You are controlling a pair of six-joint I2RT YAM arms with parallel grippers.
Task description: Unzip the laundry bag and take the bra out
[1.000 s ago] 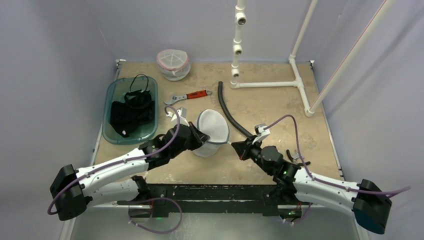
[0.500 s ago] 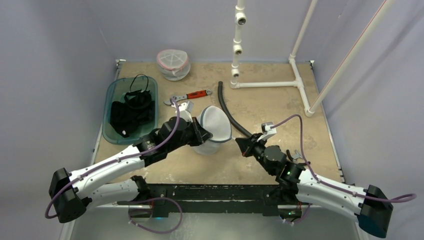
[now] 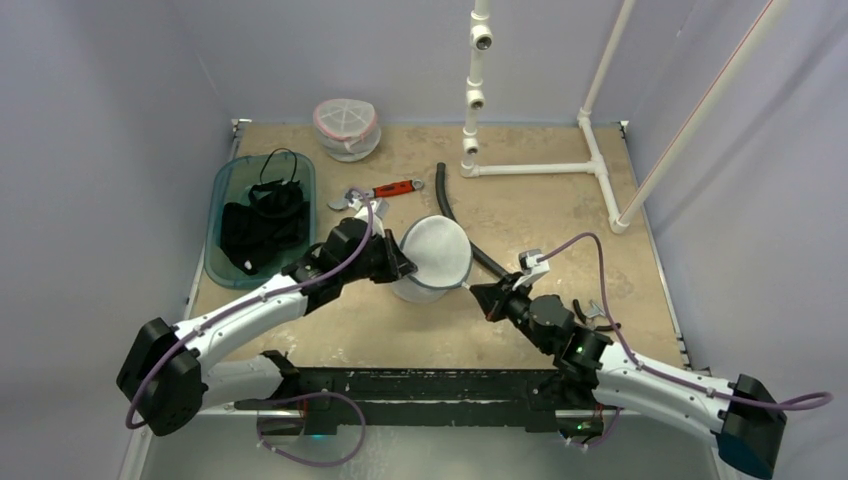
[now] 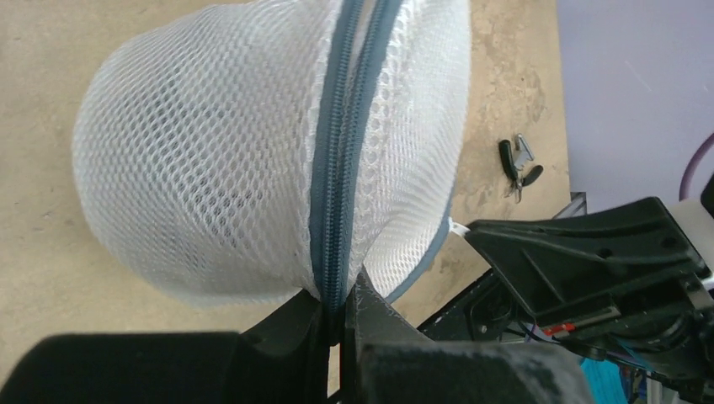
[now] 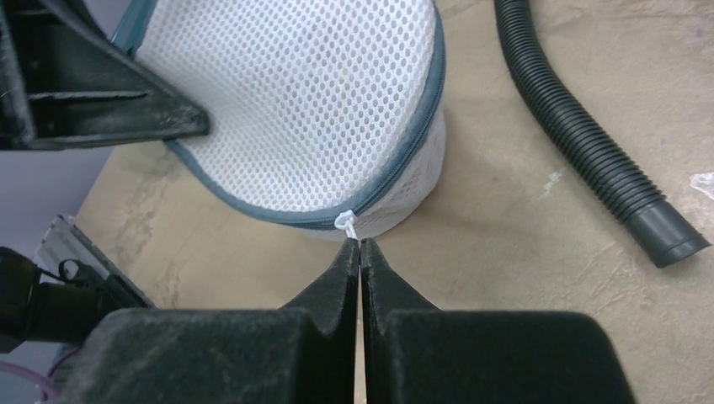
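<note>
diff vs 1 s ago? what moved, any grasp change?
The left pincer, shut on the laundry bag at its zip seam, turned the bag slightly, tipping its round face up toward the camera. The right pincer stayed about in place, shut on the zipper pull. Nothing was grasped or released. Tray, wrench and hose are unchanged.

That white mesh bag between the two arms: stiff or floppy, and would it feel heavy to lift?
Probably semi-stiff: the laundry bag holds a drum shape though the left gripper pinches only its zipper band. Likely light: it is open mesh, held tilted by that pinch and one on the zipper pull. Its walls would probably dent under a push.
</note>
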